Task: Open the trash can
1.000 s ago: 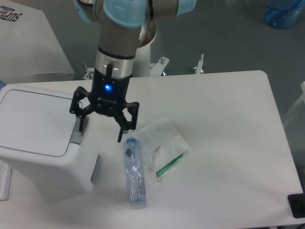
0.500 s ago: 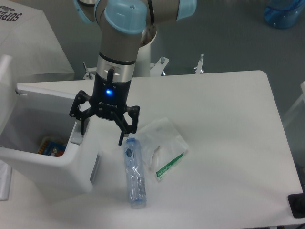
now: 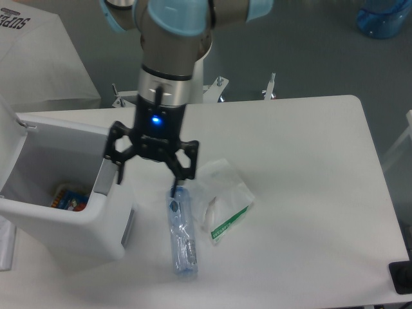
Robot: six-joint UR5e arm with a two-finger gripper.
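Observation:
The white boxy trash can (image 3: 77,222) stands at the table's left edge. Its lid (image 3: 8,138) is swung up at the far left, and the inside shows, with a colourful item (image 3: 69,198) at the bottom. The grey push tab (image 3: 104,183) sits at the can's right rim. My gripper (image 3: 147,179) hangs open and empty just right of that rim. One finger (image 3: 120,170) is above the tab and the other is over the bottle's top end.
A clear plastic bottle (image 3: 181,233) lies on the table right of the can. A crumpled plastic bag with a green label (image 3: 222,201) lies beside it. A black object (image 3: 402,277) sits at the table's front right corner.
The closed lid sprang open and swung up to the left. My gripper has since moved slightly right and up, away from the tab.

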